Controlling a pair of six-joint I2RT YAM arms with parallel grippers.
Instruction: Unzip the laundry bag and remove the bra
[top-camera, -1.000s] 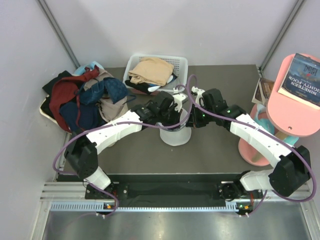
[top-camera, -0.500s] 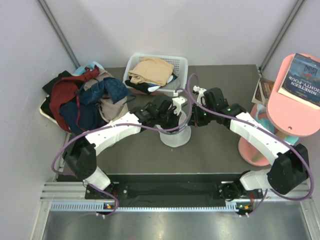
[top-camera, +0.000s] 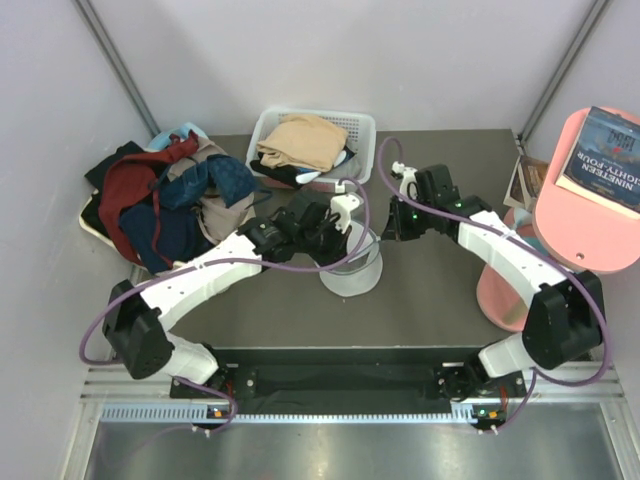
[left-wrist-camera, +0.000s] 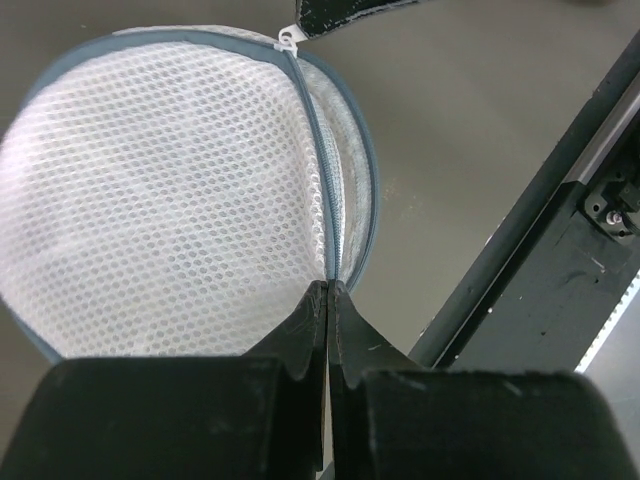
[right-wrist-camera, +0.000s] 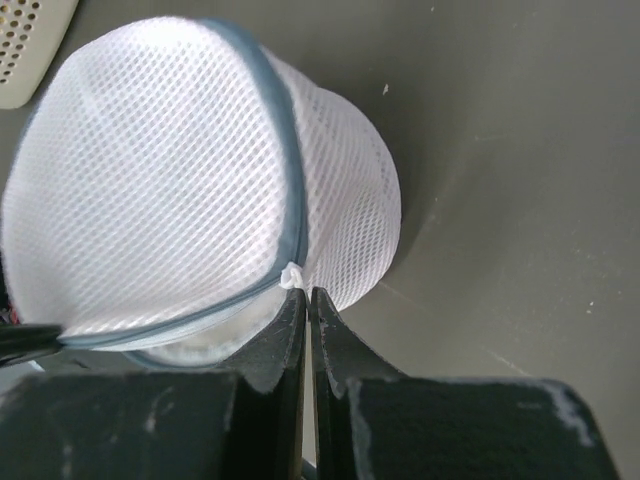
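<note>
The laundry bag (top-camera: 352, 270), a round white mesh pouch with a grey-blue zipper rim, stands mid-table between both grippers. My left gripper (top-camera: 338, 238) is shut on the bag's zipper seam (left-wrist-camera: 322, 190) at its near rim, as the left wrist view (left-wrist-camera: 328, 286) shows. My right gripper (top-camera: 383, 234) is shut on the white zipper pull (right-wrist-camera: 292, 275) at the bag's rim, as the right wrist view (right-wrist-camera: 308, 293) shows. The pull also shows in the left wrist view (left-wrist-camera: 288, 37). I cannot tell how far the zipper is open. The bra is hidden.
A white slotted basket (top-camera: 362, 124) with a tan garment (top-camera: 303, 140) stands behind the bag. A pile of red, blue and dark clothes (top-camera: 165, 195) lies at the far left. A pink stand (top-camera: 580, 230) with a book (top-camera: 610, 158) is at the right.
My right gripper has moved only slightly with the zipper pull. My left arm's elbow has swung left. The bag has stayed between the grippers.
</note>
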